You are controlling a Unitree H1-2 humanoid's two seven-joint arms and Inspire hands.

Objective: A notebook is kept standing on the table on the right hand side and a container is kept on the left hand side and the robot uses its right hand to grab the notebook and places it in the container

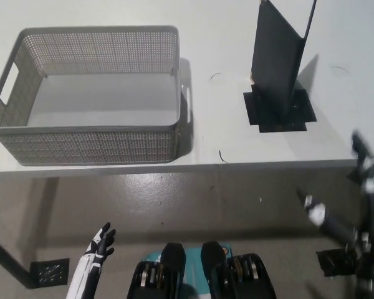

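A black notebook stands upright, covers spread, on a black square mark at the right of the white table. A grey mesh container sits at the table's left and holds nothing. My black right hand is blurred at the lower right, reaching over the table's front edge and well short of the notebook, fingers spread with nothing in them. My white left hand rests low at the bottom left over the floor, fingers apart.
The table's front edge runs across the middle of the picture, with grey floor below it. A bare strip of table lies between container and notebook. A small black plate lies on the floor at the lower left.
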